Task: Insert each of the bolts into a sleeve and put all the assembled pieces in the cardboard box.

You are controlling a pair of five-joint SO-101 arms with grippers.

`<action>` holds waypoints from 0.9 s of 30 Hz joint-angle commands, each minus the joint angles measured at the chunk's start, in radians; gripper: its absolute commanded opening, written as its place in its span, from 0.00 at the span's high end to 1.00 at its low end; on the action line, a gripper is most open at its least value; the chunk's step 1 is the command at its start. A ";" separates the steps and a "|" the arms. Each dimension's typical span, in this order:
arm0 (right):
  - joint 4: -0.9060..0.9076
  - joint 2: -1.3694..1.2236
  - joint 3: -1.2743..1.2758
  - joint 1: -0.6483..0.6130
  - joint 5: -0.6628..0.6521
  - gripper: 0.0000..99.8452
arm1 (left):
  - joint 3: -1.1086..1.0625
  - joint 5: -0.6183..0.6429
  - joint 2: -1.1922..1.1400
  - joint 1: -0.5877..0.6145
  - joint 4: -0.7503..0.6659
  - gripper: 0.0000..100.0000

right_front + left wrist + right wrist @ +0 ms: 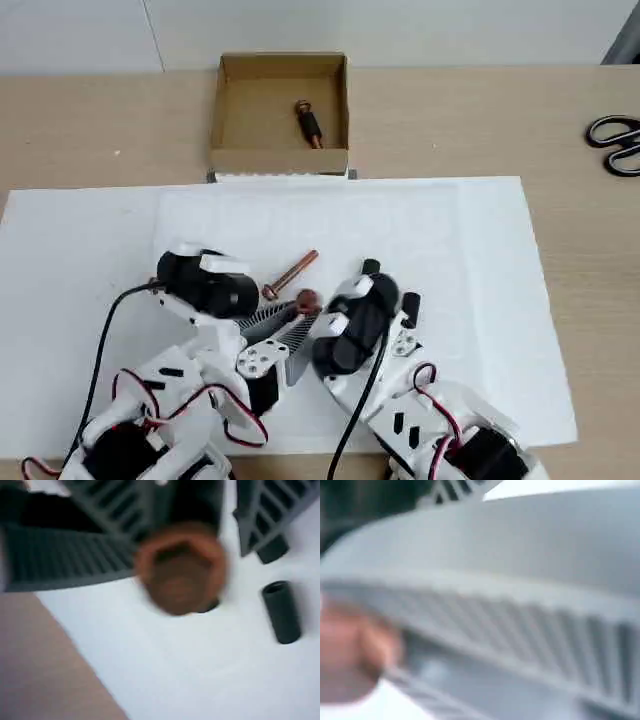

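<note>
Underneath both arms, a white paper sheet [480,260] covers the table. Cardboard box [222,100] sits well beyond the grippers, one assembled piece [308,123] lying inside. Left gripper [297,313] looks clenched on a copper bolt [307,297], head outward. Right gripper [311,326] crowds in just beside it; can't tell whether it's clenched or released. Scissors [615,145] far off past the right arm. Second bolt [291,273] lies loose just beyond the left gripper. Two black sleeves [371,266] [410,308] lie near the right gripper.
</note>
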State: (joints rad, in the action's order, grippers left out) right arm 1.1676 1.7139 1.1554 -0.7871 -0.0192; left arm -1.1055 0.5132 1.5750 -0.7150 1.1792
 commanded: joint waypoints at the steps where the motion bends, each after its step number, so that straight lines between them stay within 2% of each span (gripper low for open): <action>1: -0.058 0.012 -0.089 0.015 -0.005 1.00 | -0.030 -0.009 -0.005 -0.017 0.035 0.77; 15: -0.058 0.012 -0.063 0.016 -0.005 1.00 | 0.113 -0.017 -0.011 0.094 0.035 0.77; 18: -0.056 0.012 -0.063 0.018 -0.005 1.00 | 0.160 -0.055 -0.005 0.126 0.028 0.78; 21: -0.056 0.012 -0.061 0.018 -0.005 1.00 | 0.214 -0.117 -0.005 0.166 0.026 0.86; 24: -0.048 0.010 -0.057 0.019 -0.005 1.00 | 0.260 -0.207 -0.005 0.232 -0.021 1.00; 27: 0.007 0.012 -0.044 0.021 -0.005 1.00 | 0.271 -0.301 -0.005 0.338 -0.066 0.99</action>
State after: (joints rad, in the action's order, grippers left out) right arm 1.1554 1.7169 1.1477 -0.7795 -0.0192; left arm -0.8753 0.2831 1.5719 -0.4511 1.1653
